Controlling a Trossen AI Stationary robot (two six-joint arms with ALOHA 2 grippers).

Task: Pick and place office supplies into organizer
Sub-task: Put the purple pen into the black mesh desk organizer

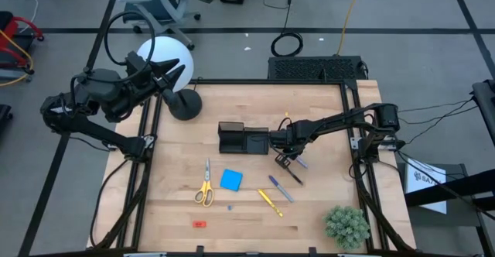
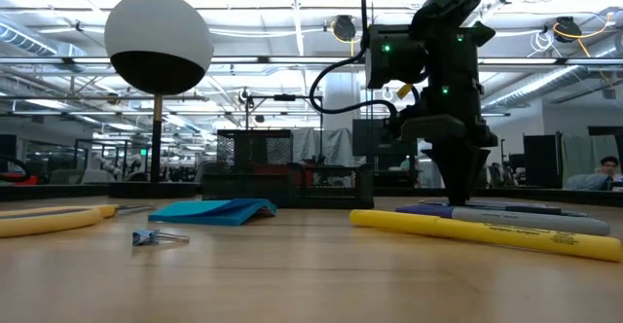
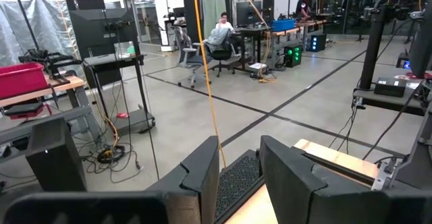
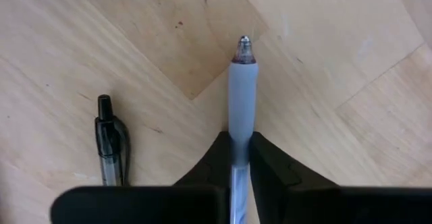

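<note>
On your table you have one organizer [image 1: 242, 139] near the middle, one pair of yellow-handled scissors [image 1: 205, 186], one blue pad [image 1: 230, 180] just beside them, one tiny red piece [image 1: 199, 224] near the front edge, and one small binder clip [image 1: 230, 207] in front of the pad. From above you can count a yellow pen [image 1: 269, 202], a purple-grey pen [image 1: 280, 187], and dark pens under the right gripper [image 1: 288, 160], though how many lie there is hard to tell. The right wrist view settles what the overhead cannot: the right gripper [image 4: 241, 158] has its fingers clamped on a grey-grip pen [image 4: 241, 82] lying on the wood, with one clear black-capped pen [image 4: 109, 143] loose beside it. The low view gives you the white globe lamp [image 2: 158, 43] and, on the table, the dark mesh organizer. Your left gripper [image 1: 172, 70] waits off the table's back-left corner, and its wrist view shows its fingers [image 3: 199, 177] apart, holding nothing.
</note>
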